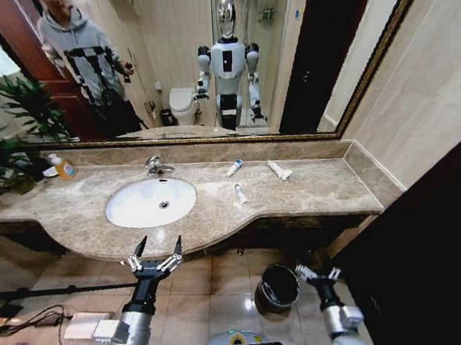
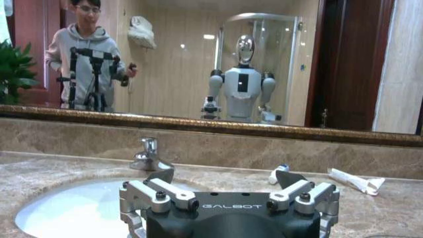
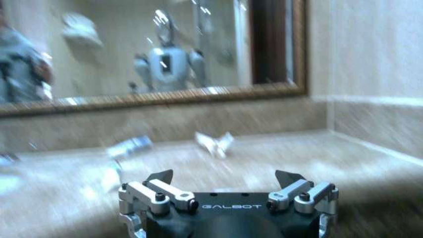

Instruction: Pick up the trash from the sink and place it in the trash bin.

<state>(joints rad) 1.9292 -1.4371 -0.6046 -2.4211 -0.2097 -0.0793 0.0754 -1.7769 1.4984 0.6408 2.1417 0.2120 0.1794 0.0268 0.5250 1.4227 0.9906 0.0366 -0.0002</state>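
The white oval sink (image 1: 131,212) with its chrome faucet (image 1: 157,167) sits in the marble counter. Trash lies on the counter to its right: a white tube with blue print (image 1: 234,167), a longer white tube (image 1: 279,169) and a small tube (image 1: 240,193). The black trash bin (image 1: 277,287) stands on the floor below the counter's front edge. My left gripper (image 1: 157,251) is open in front of the sink, empty. My right gripper (image 1: 317,273) is open beside the bin, low on the right. In the left wrist view the left gripper (image 2: 225,177) faces the faucet (image 2: 148,156) and two of the tubes (image 2: 278,173) (image 2: 355,181).
A yellow soap bottle (image 1: 62,167) stands at the counter's back left, with a plant (image 1: 10,147) beyond it. A large mirror (image 1: 208,56) covers the wall behind. Cables (image 1: 36,317) lie on the tiled floor at the left. A dark panel (image 1: 423,254) stands at the right.
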